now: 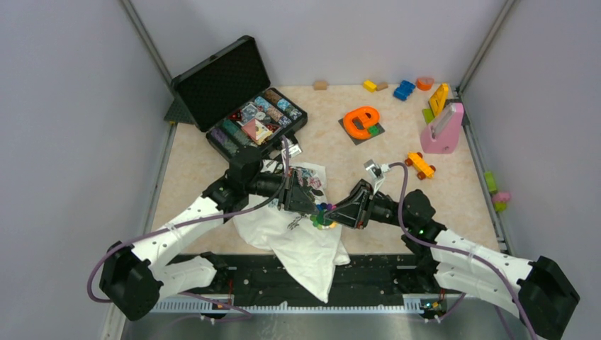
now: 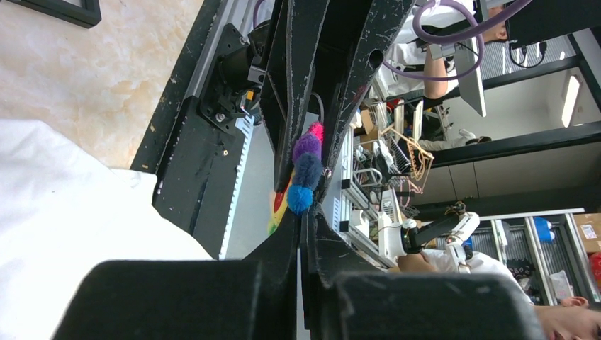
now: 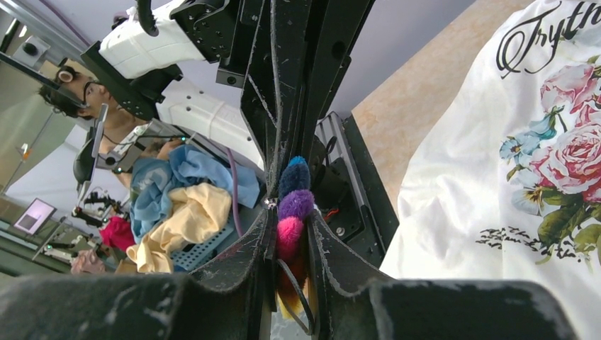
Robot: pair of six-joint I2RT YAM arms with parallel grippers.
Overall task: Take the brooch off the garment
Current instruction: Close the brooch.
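Looking down from the overhead camera, I start at the black base plate [image 1: 375, 280] where both arms are bolted. A corner of the garment [image 1: 305, 248] hangs off the table edge over it, white and creased. Just beyond, the two arms meet nose to nose above the cloth. The right gripper [image 3: 290, 230] is clenched on the brooch [image 3: 294, 205]: its wrist camera shows the pink, purple and blue bead petals stacked edgewise between its two fingers, with yellow lower down. The left gripper [image 2: 303, 216] comes in from the opposite side with its jaws pressed fully together and its tips right against the brooch's rim; I cannot tell whether they nip any part of it. In both wrist views the brooch sits up between the fingers with the garment off to one side and apart from it, and the right wrist camera shows the rose print and dark script. Past the grippers the table [image 1: 333, 152] is a pale beige, stone-patterned surface. An orange toy car [image 1: 419, 165] stands to the right, and an orange letter e [image 1: 361, 122] lies on a dark tile farther back. A pink stand [image 1: 443, 131] is near the right edge and an open black case [image 1: 223, 81] of small colourful packets is at the far left. A blue block [image 1: 404, 90] and a few others line the far edge under plain grey walls [image 1: 71, 106] that close in three sides. Beyond the enclosure the wrist cameras catch a workshop with shelving [image 2: 524, 234] and a heap of cloth [image 3: 177, 205] in blue and yellow.
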